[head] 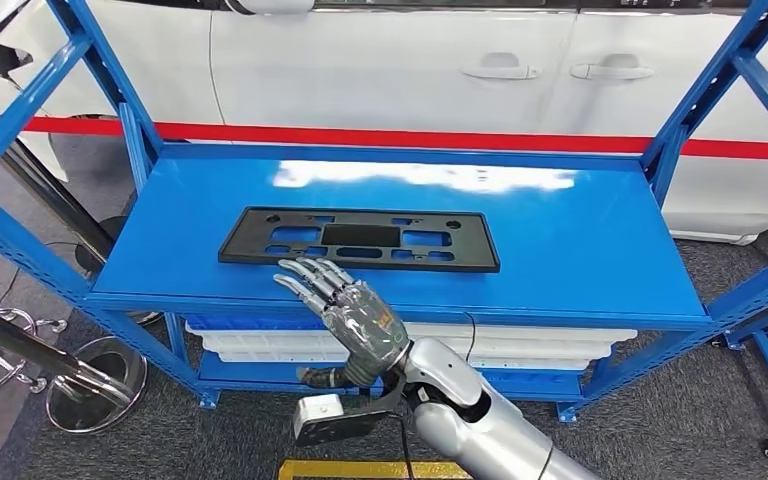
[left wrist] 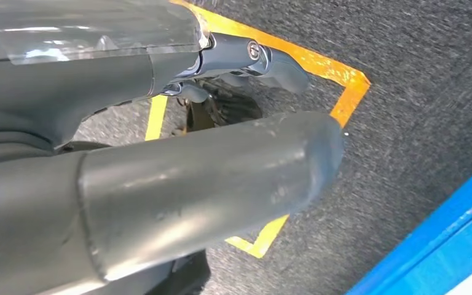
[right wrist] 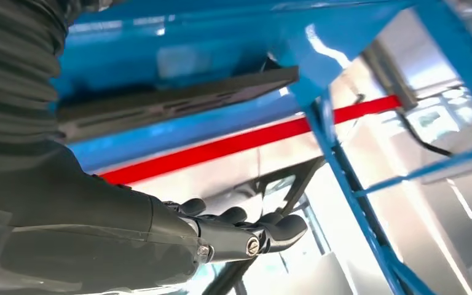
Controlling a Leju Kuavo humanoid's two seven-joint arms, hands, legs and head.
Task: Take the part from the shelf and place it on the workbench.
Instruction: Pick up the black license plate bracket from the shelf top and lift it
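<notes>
Black flat part (head: 358,239) is seen lying flat on the blue shelf (head: 580,240) top, left of centre, long side along the front edge. Right hand (head: 345,306) is held just in front of the part's near edge, fingers (head: 305,277) spread and extended toward it, nothing grasped; contact with the part cannot be told. Left hand (left wrist: 160,184) is seen over grey carpet (left wrist: 418,110) with orange floor tape (left wrist: 338,67), nothing held, fingers partly curled; it is released, not clenched. White car (head: 410,60) stands behind the shelf.
</notes>
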